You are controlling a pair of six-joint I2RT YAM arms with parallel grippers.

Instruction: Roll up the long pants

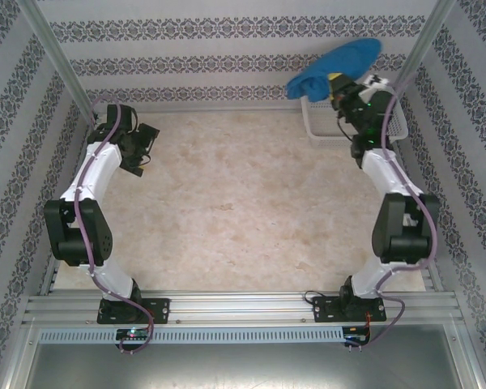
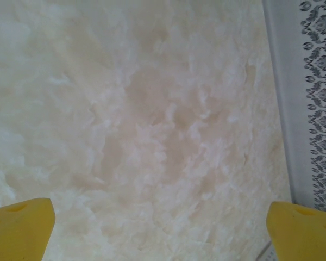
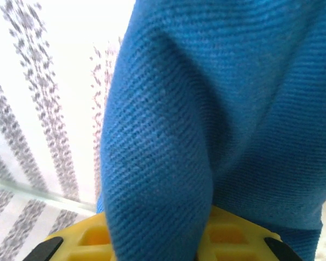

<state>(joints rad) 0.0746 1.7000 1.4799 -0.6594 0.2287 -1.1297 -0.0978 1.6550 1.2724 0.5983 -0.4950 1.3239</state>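
The long pants (image 1: 334, 63) are a bunched royal-blue bundle lifted off the table at the far right corner, hanging above the white mesh basket (image 1: 309, 121). My right gripper (image 1: 338, 84) is shut on a fold of them. In the right wrist view the blue fabric (image 3: 206, 109) hangs close to the lens, and a thick fold runs down between the yellow fingers (image 3: 92, 239). My left gripper (image 1: 144, 147) hovers over the far left of the table, open. Its yellow fingertips (image 2: 19, 228) stand wide apart with only bare tabletop between them.
The marbled beige tabletop (image 1: 243, 203) stretches between the arms. Patterned walls close in the back and both sides, with metal posts (image 1: 57, 57) at the far corners. The basket sits against the back right corner, partly behind the right arm (image 1: 389, 186).
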